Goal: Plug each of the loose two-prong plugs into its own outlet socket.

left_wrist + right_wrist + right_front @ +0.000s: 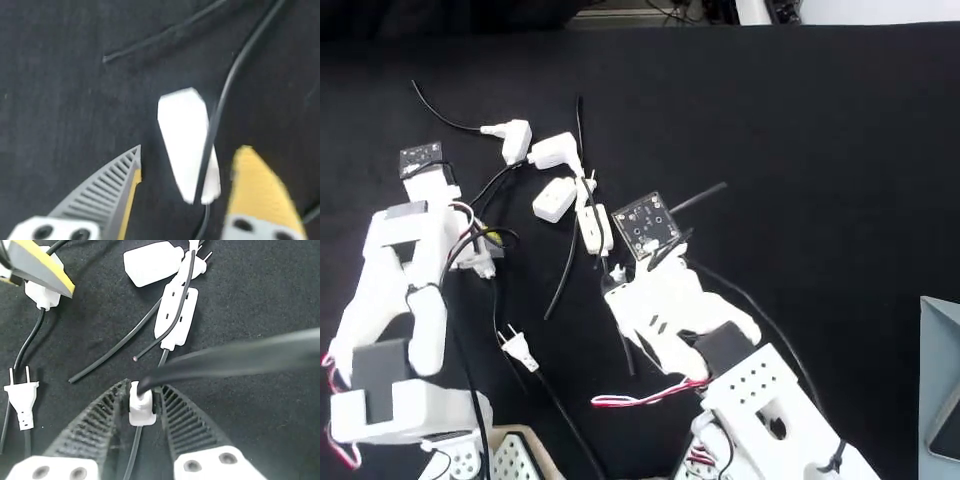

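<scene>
**Right gripper closed on a plug, left gripper open over a connector**

In the right wrist view, a small white plug (140, 407) is gripped between the black ribbed fingers (100, 420) of the right gripper (144, 385). The jaws are narrowed until both sides of the plug are touched, and a thin black cord is seen running from the plug toward the wrist. In the high view this gripper (617, 275) is placed just below an elongated white outlet strip (597, 226), near the middle of the black table (800, 150).

The left gripper (192, 148) is held open. A white connector (182, 135) is straddled by its grey finger (117, 175) and yellow finger, with a gap left on each side, and a black cord is laid across the connector. In the high view this gripper (485, 248) is found at the left of the table.

A loose two-prong plug (517, 348) is left lying flat on the table between the two arms, apart from both grippers, with its prongs bare and its cord trailing toward the near edge. A white socket block (554, 199) is set just beside the upper end of the outlet strip. Two angled white plugs (510, 135) (555, 152) are placed farther back, side by side.
</scene>
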{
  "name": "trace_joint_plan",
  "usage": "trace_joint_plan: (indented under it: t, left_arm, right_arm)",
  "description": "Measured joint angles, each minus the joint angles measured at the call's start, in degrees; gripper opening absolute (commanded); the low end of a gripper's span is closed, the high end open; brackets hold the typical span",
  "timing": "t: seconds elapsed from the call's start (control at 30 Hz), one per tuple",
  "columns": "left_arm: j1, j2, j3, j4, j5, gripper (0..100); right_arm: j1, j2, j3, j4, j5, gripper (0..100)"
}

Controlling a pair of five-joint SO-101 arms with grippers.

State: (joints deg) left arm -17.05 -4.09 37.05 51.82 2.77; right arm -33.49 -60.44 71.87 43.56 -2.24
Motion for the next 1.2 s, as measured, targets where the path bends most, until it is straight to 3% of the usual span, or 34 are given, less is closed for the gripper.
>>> trace_joint_plan:
  t: [0.07, 0.3, 0.37, 0.53, 0.77, 0.9, 0.97, 1.2]
  left_arm:
    - [0.0, 1.49, 0.0, -2.55, 0.18, 3]
    - [0.0, 2.2, 0.0, -4.04, -0.26, 3]
    - [0.0, 1.58, 0.0, -3.52, -3.43, 3]
    - [0.0, -5.54, 0.0, 0.53, -16.18, 3]
    - [0.0, -13.01, 0.09, 2.29, -40.97, 4]
    - [2.64, -13.45, 4.13, -1.32, -52.75, 19]
    - [4.48, -13.89, 7.74, -4.13, -53.63, 24]
    - [6.24, -14.24, 13.71, -11.34, -50.81, 24]
  right_arm:
    - [0.0, 0.0, 0.0, 0.0, 0.0, 1.2]
    - [0.0, 0.0, 0.0, 0.0, 0.0, 1.2]
    - [0.0, 0.0, 0.0, 0.0, 0.0, 1.2]
    - [0.0, 0.0, 0.0, 0.0, 0.0, 1.2]
    - [0.0, 0.0, 0.0, 0.0, 0.0, 1.2]
    - [0.0, 0.0, 0.0, 0.0, 0.0, 1.2]
    - [0.0, 0.0, 0.0, 0.0, 0.0, 1.2]
    - [0.0, 0.0, 0.97, 0.0, 0.0, 1.2]
